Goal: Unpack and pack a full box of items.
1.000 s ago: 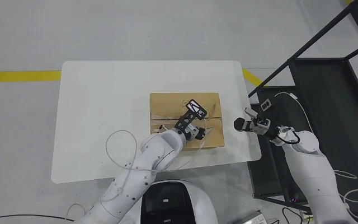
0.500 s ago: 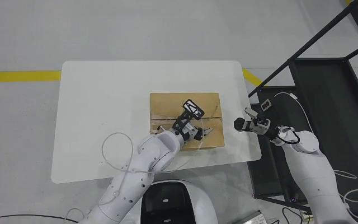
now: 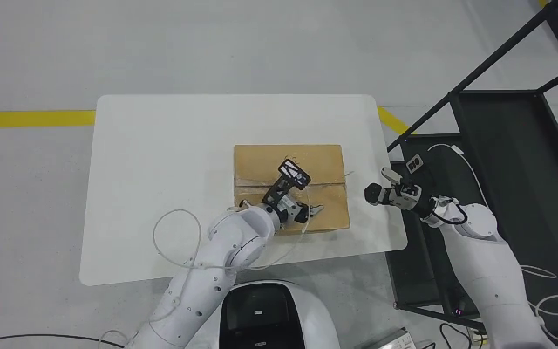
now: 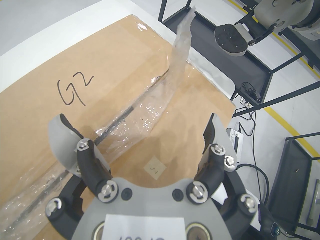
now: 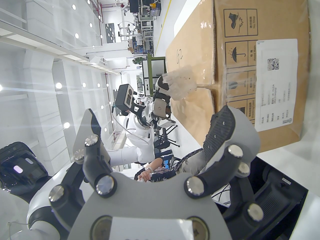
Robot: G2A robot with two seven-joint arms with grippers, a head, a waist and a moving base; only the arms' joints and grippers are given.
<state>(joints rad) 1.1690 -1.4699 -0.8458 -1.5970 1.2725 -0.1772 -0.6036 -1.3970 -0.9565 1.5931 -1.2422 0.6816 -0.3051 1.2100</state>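
A closed cardboard box [image 3: 261, 166] marked with handwriting sits right of the middle of the white table [image 3: 148, 174]. Clear tape [image 4: 150, 106] runs along its top seam, and the tape's loose end [image 4: 183, 33] stands up near the box's right edge. My left gripper [image 3: 305, 202] hovers open over the box top [image 4: 37, 116], its fingers [image 4: 63, 133] on either side of the seam, holding nothing. My right gripper [image 3: 370, 193] hangs open with its fingers over the table's right edge, facing the labelled box end [image 5: 260, 58] and the raised tape end [image 5: 180, 84].
A black metal rack [image 3: 497, 131] stands close to the table's right side, behind my right arm. A power strip with cables [image 4: 246, 101] lies on the floor below it. The table's left half and far strip are bare.
My left gripper has drifted a little leftward along the seam, away from the box's right edge. The right arm has stayed still.
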